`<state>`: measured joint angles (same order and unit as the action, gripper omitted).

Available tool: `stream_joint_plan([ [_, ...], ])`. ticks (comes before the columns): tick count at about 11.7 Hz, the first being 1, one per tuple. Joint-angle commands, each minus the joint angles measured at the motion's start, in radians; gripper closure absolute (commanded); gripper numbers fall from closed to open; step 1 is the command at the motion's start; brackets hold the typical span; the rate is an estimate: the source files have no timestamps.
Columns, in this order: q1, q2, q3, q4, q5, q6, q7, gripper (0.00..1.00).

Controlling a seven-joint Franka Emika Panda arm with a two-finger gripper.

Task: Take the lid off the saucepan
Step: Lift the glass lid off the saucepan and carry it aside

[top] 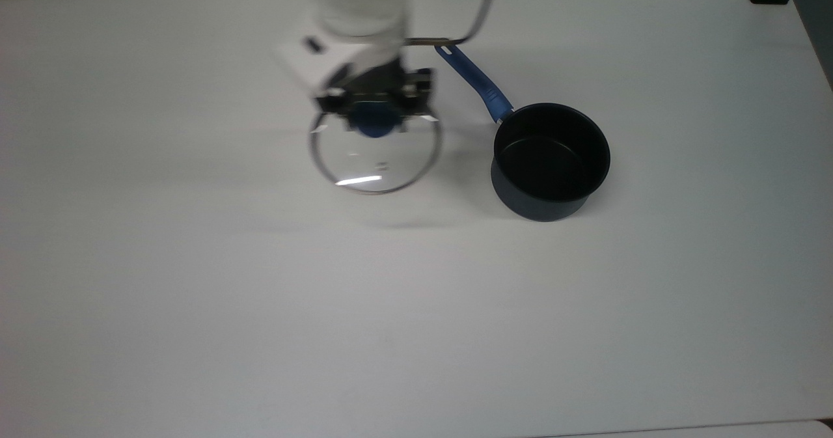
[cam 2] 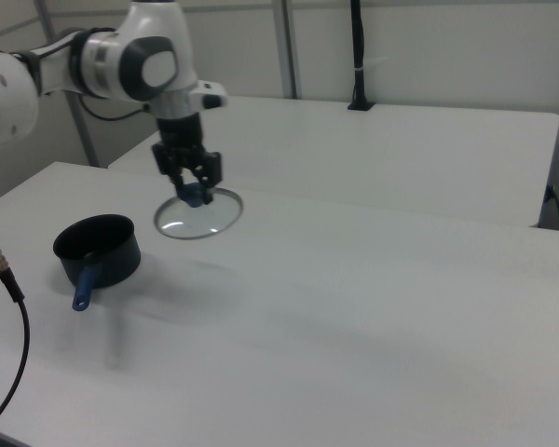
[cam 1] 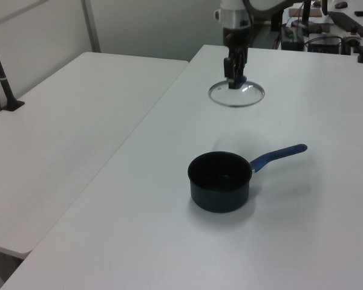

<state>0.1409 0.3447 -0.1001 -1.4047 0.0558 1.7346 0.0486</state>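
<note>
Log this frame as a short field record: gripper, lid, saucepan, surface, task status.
gripper: shut on the lid's blue knob
lid: held in the air, clear of the saucepan, on the top view's left of it
saucepan: uncovered, upright on the table, black inside showing, blue handle toward the top view's upper left
table: white
task status: lid is off, not yet set down

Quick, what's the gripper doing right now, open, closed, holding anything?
Gripper: closed on the blue knob of the lid, holding it in the air, clear of the saucepan.
</note>
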Motion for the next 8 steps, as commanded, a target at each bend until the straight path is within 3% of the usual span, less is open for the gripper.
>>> stream_joint_plan([
  [1, -0.105, -0.018, 0.003, -0.011, -0.005, -0.012, -0.088, 0.44],
  [3, -0.151, -0.009, 0.005, -0.025, -0.005, 0.026, -0.139, 0.44],
  [8, -0.184, 0.052, 0.003, -0.086, -0.027, 0.12, -0.171, 0.44],
])
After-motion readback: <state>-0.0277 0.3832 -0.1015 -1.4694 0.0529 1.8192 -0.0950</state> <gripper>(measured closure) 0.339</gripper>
